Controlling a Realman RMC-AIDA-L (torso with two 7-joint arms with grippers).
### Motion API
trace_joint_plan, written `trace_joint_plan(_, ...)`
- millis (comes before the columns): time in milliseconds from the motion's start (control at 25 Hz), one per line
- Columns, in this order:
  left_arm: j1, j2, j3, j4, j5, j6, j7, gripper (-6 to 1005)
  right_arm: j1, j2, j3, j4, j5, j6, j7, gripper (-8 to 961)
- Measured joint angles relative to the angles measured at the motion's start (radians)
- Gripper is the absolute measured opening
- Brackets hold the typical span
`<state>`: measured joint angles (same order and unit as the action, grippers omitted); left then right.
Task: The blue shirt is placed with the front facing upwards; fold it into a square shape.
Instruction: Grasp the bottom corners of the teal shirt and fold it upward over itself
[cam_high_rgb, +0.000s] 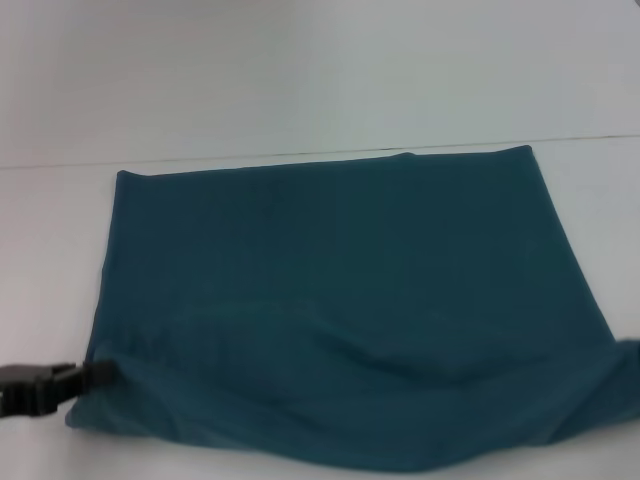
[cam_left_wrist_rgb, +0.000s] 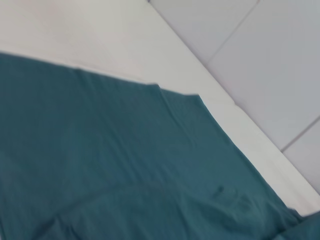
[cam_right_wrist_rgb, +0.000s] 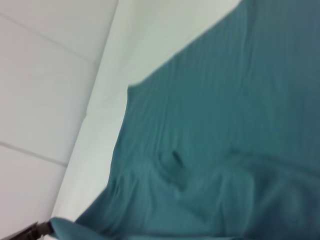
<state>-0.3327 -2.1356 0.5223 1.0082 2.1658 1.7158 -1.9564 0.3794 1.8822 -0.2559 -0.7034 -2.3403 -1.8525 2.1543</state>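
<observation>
Left pincer grips the near-left corner of the blue shirt; right pincer unseen.
Plain side up, rough rectangle on the counter, near edge rumpled: partly folded, squaring left.

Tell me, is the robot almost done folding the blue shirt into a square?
Partly. The blue shirt already lies as a plain teal rectangle with no lettering or sleeves showing, so some folding looks done. Right now the left tool is at the shirt's near left corner, where the cloth is rumpled. The right tool is not in view. The shape is wider than a square, so at least one more fold and some smoothing probably remain.
</observation>
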Motion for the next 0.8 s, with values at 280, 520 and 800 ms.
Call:
trace_joint_plan(280,-0.122,0.05,-0.009,-0.105,0.001,-0.107,-0.031,30,0.085,-0.023,0.019,0.003,0.0,0.096,0.063,48)
trace_joint_plan(520,-0.192,0.079,0.003,-0.171,0.008,-0.234,-0.064,31,0.155,-0.025,0.019,0.013,0.004,0.229,0.113,50)
trace_joint_plan(800,-0.266,0.089,0.004,-0.25,0.008,-0.417,-0.078,32,0.222,-0.027,0.016,0.089,0.016,0.378,0.129,53)
